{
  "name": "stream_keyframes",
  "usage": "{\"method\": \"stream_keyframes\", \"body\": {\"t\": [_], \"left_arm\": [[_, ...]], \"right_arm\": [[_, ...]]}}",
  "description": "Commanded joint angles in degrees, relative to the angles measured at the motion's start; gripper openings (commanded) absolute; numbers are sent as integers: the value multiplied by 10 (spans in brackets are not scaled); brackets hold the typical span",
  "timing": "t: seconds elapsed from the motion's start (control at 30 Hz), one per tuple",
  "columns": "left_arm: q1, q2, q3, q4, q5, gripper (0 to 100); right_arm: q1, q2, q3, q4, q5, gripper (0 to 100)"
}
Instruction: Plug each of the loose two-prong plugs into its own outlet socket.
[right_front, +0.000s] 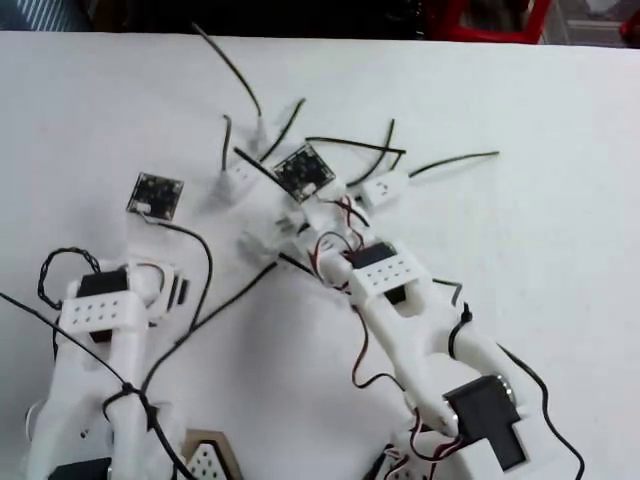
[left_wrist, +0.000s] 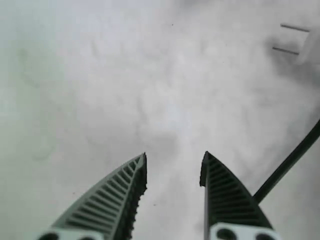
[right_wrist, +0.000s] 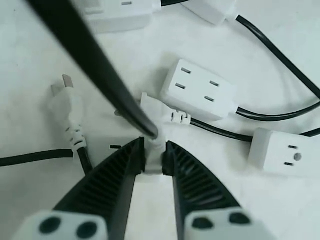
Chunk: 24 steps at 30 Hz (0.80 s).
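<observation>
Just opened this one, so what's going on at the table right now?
The right hand is shut on a white plug with a black cord, down among a cluster of cords. An outlet socket lies just beyond it with its slots empty. Another loose plug lies unplugged on the table nearby. The left hand is open over bare table, holding nothing. In the right wrist view, no plug sits in a socket yet.
</observation>
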Motion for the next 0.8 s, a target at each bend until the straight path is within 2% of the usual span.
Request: {"method": "stream_keyframes", "body": {"t": [0.0, 0.2, 0.3, 0.37, 0.67, 0.77], "left_arm": [[-6, -16, -3, -11, 2, 188], [-6, -16, -3, -9, 2, 188], [-6, -16, -3, -8, 2, 188], [-6, -16, -3, -8, 2, 188], [-6, -16, -2, -9, 2, 188], [-6, -16, 4, -11, 2, 188]], "right_arm": [[9, 0, 11, 5, -54, 17], [10, 45, 18, -23, -68, 17], [9, 64, 18, -40, -118, 17], [8, 55, 18, -36, -141, 17], [7, -21, 76, -28, -148, 17], [6, -42, 92, -28, -178, 17]]}}
